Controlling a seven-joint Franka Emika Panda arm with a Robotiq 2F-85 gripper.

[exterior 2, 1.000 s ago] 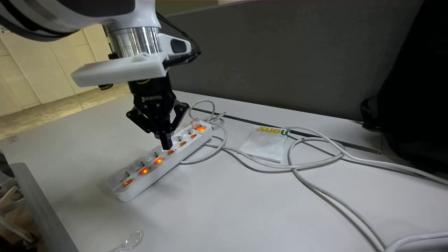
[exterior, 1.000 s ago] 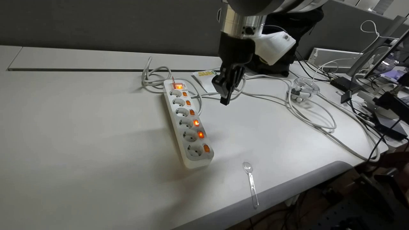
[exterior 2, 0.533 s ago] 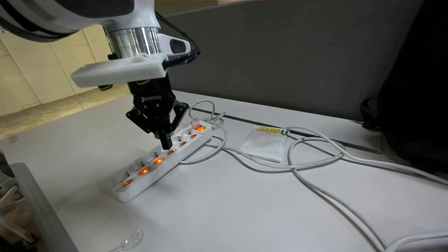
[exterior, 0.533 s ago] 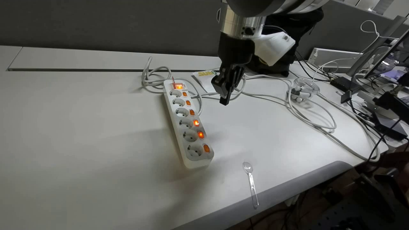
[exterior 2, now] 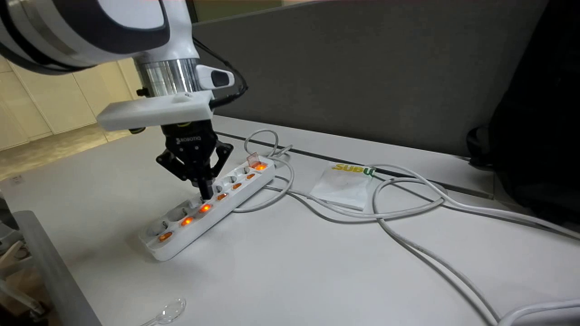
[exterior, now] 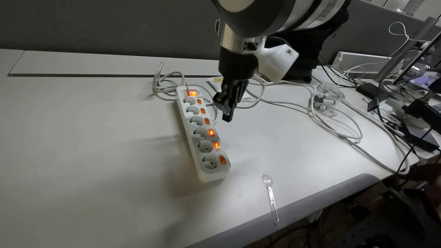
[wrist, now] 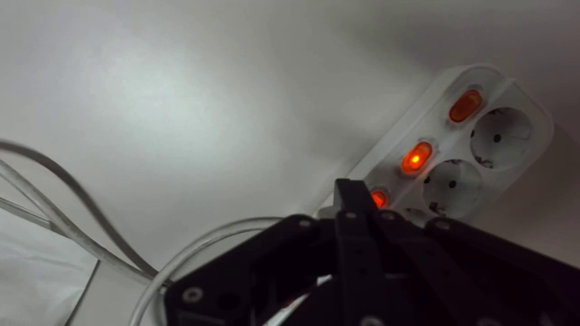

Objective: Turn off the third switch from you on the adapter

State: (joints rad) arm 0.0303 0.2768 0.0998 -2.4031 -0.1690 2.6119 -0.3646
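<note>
In an exterior view, the brand name ROBOTIQ (exterior 2: 190, 139) can be read in pale capitals across the body of the black, two-fingered robot gripper (exterior 2: 206, 195), with a small pale logo mark (exterior 2: 178, 141) set just before it. On the flat, four-cornered, paper-like white packet (exterior 2: 342, 189), the capitals SUB (exterior 2: 348, 168) can be made out in yellow, followed by a green character (exterior 2: 369, 171) that cannot be identified. A small pale rectangular label (exterior 2: 16, 180) is seen on the smooth white tabletop (exterior 2: 326, 262); its marks are too small to be read.
</note>
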